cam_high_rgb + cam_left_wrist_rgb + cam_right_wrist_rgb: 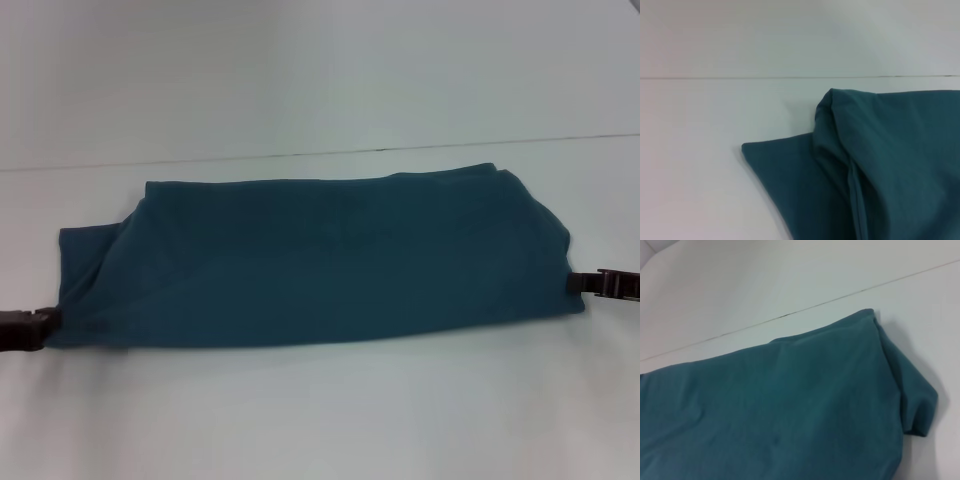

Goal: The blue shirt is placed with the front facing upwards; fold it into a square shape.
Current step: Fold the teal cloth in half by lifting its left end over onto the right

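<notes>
The blue shirt [320, 260] lies on the white table as a long, plain teal band running left to right; no lettering or neck label shows. My left gripper [30, 328] sits low on the table, touching the shirt's near left corner, and creases in the cloth run toward it. My right gripper [600, 284] sits low at the shirt's right end, touching its edge. The left wrist view shows the shirt's left end [880, 170] with a sleeve flap sticking out. The right wrist view shows the right end [790, 405] with a curled corner.
The white table [320, 420] carries only the shirt. A thin dark seam [300, 154] runs across the table just behind the shirt.
</notes>
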Robot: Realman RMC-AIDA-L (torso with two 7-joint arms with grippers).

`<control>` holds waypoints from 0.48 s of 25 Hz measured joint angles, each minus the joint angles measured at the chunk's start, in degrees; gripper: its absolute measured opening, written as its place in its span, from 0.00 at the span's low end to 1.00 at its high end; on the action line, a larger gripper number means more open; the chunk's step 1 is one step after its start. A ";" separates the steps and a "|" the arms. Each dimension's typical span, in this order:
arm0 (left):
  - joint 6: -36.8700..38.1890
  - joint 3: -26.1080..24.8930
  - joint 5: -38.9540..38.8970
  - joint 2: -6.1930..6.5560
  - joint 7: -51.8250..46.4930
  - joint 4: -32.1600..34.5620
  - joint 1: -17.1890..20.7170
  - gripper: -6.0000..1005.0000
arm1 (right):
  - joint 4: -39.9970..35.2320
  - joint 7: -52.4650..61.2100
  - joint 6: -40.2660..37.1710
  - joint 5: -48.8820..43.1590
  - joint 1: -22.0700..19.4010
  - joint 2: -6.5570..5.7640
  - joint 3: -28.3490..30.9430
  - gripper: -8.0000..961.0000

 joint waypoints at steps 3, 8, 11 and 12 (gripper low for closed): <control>0.02 -0.02 0.01 -0.03 0.03 0.02 0.16 0.01 | 0.00 0.00 -0.07 0.00 0.03 -0.01 0.00 0.03; 0.42 -0.03 -0.29 -0.06 -0.04 0.09 0.11 0.01 | 0.00 0.00 -0.24 0.00 0.17 0.07 -0.09 0.04; 0.57 -0.54 -0.33 -0.08 -0.15 0.11 0.02 0.01 | 0.00 0.00 -0.27 0.00 0.15 0.07 -0.22 0.04; 0.63 -0.75 -0.35 -0.08 -0.16 0.11 -0.03 0.01 | 0.00 0.00 -0.31 0.00 0.11 0.07 -0.28 0.05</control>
